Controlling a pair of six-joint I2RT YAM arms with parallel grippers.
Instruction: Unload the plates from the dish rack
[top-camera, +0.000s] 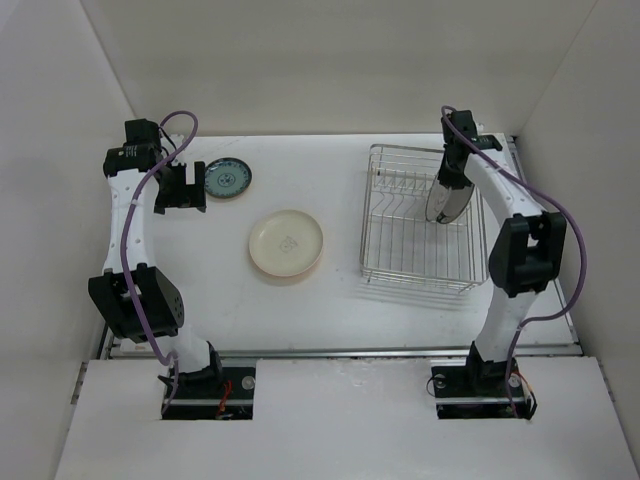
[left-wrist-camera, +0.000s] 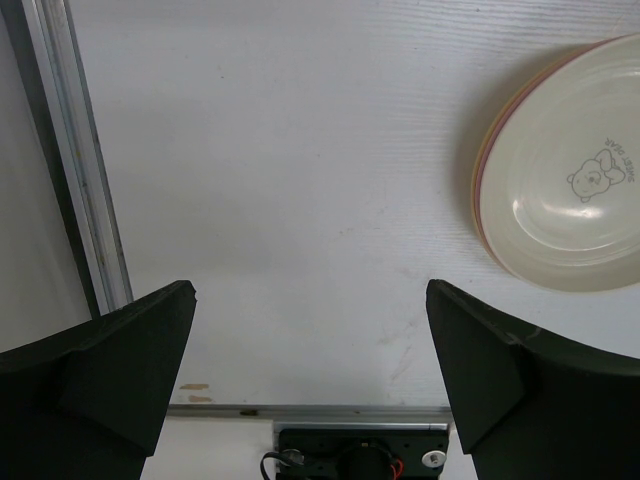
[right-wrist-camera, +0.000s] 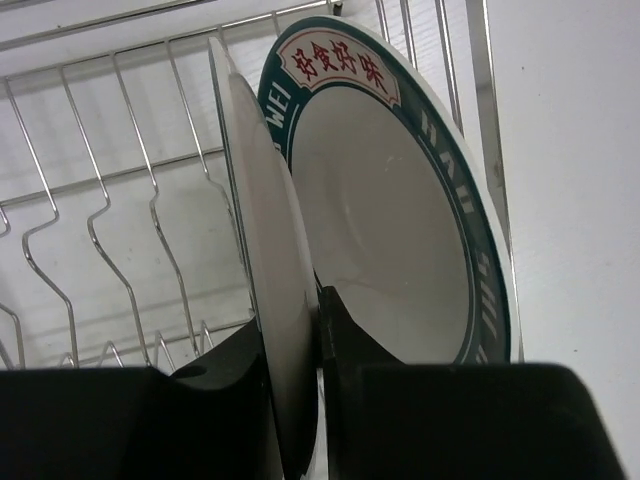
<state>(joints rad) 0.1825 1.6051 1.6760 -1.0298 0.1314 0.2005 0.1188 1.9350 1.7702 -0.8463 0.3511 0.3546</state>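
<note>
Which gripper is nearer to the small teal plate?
Left. The left gripper hangs just beside the teal plate; the right gripper holds a white plate at the dish rack.

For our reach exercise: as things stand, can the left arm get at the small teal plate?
Probably yes: the left hand hangs open just beside the teal plate, nothing between them.

- Plates: five in all. There is one cream-yellow plate, one pink plate (only its thin edge shows under the cream one), one small teal-blue plate and two white plates, one of them showing a dark patterned rim.
- Dish rack: one, made of silver wire.
- Robot arms: two, one left arm and one right arm.
- Grippers: two, one left gripper and one right gripper. Each has two fingers, so four fingers together.
</note>
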